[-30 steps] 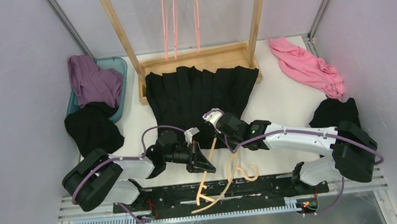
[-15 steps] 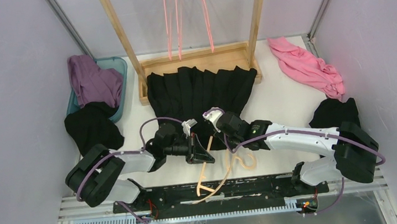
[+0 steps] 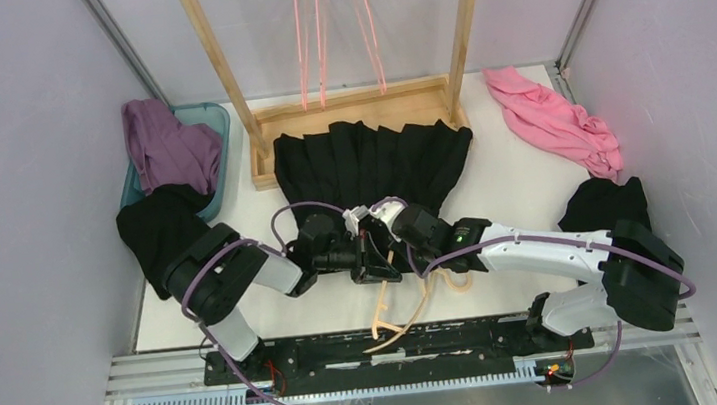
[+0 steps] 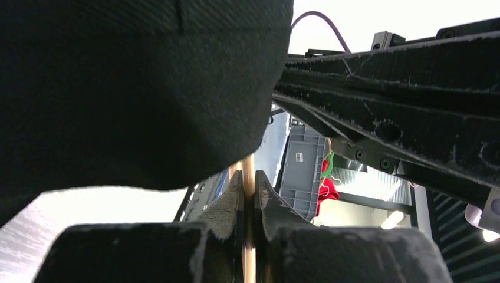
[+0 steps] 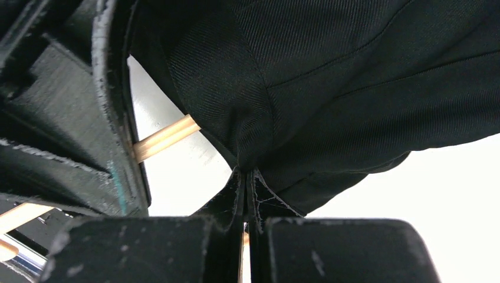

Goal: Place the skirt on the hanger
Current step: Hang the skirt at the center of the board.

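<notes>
Pinching a thin beige bar of the hanger [image 4: 248, 165], the left gripper [image 4: 249, 183] has its fingers clamped shut on the wood. Most of that wrist view is blocked by a dark mass of the skirt [image 4: 135, 88] at upper left and a black ribbed part at right that I cannot identify. The right gripper [image 5: 247, 177] is closed on a fold of the skirt's cloth. Only a short stub of hanger rod shows beside it, running behind black gripper housing at the left edge. From above, the skirt lies spread on the white table [image 3: 514, 186], its far edge against the base of the wooden rack [image 3: 354, 102] and its near edge under both grippers, which meet just beside each other. The hanger's curved arms and hook stick out toward the arm bases. Its upper part is hidden beneath the grippers and cloth, so I cannot tell whether any of it is inside the skirt.
</notes>
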You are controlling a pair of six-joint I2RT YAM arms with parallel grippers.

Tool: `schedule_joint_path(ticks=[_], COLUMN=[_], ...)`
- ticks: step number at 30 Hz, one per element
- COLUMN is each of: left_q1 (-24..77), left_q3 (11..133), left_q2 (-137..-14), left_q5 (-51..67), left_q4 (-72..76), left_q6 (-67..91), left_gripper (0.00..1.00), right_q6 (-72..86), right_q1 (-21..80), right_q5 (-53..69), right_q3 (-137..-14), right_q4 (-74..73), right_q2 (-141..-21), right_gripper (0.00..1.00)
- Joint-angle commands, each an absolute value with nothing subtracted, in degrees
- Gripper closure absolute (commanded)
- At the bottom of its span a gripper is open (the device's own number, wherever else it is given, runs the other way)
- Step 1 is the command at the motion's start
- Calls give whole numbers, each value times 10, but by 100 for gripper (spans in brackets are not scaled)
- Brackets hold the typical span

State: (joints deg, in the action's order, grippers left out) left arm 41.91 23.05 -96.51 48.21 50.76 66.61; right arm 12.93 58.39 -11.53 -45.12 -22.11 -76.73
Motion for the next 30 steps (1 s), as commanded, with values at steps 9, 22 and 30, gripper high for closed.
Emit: schedule_joint_path(ticks=[9, 22, 30], left_q1=[402, 402, 402], left_q3=[308, 350, 370], left_q2=[-1037, -998, -1001], left_q5=[526, 457, 441], left_q4=[588, 319, 269], left_q6=[641, 445, 399], left_gripper=[97, 92, 92], right_q6=[160, 177, 192], right_q1=[587, 587, 575], right_q5=[-107, -105, -103], right_q3=[-443, -439, -457], right_q4=[-207, -193, -214], right_q2=[-753, -770, -719], right_gripper=[99, 67, 46])
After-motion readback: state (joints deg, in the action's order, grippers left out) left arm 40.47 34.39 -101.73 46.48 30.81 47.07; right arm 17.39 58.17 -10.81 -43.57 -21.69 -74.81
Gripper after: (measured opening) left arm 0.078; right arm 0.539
